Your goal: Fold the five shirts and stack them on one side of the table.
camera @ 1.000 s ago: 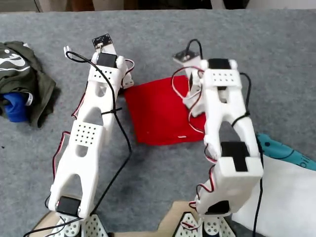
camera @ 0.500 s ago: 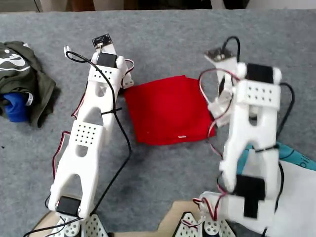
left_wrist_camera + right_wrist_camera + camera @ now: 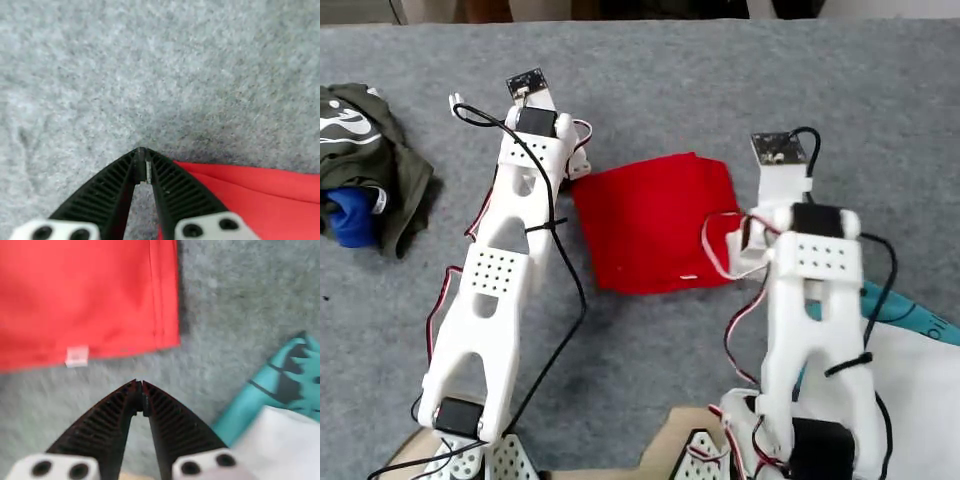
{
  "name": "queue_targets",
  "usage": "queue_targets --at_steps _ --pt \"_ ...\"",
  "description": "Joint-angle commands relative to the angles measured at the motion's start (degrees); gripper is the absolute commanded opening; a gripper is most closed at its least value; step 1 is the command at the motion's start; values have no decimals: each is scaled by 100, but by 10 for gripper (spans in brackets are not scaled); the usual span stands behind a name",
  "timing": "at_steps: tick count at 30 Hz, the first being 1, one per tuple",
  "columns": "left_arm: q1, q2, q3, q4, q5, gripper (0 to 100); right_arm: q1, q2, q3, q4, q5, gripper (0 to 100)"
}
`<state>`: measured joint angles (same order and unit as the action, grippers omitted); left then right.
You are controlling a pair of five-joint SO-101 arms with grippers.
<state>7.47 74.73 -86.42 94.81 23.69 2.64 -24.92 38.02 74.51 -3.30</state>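
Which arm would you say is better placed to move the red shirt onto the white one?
Right, probably: the right claw hangs by the red shirt's edge nearest the white shirt; the left claw sits opposite.

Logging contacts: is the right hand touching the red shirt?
Apart. The right wrist view shows the shut right hand over table, a strip of it separating the tips from the red shirt.

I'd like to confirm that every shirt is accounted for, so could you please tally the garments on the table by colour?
Red shirt: 1, folded
Olive green shirt: 1, crumpled
Blue shirt: 1, bundled in the olive one
Teal shirt: 1, under the white one
White shirt: 1
Total: 5
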Motion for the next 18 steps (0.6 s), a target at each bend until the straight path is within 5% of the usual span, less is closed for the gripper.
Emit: queue_targets --at_steps 1,7,18 --pt "-79 -75 9 -18 35 24 -321 -31 198 -580 -791 88" --pt "-79 -75 9 -18 35 24 -681 330 207 -932 -1864 275" --pt "-79 -75 9 -18 35 22 -936 1807 -488 -1433 -3675 288"
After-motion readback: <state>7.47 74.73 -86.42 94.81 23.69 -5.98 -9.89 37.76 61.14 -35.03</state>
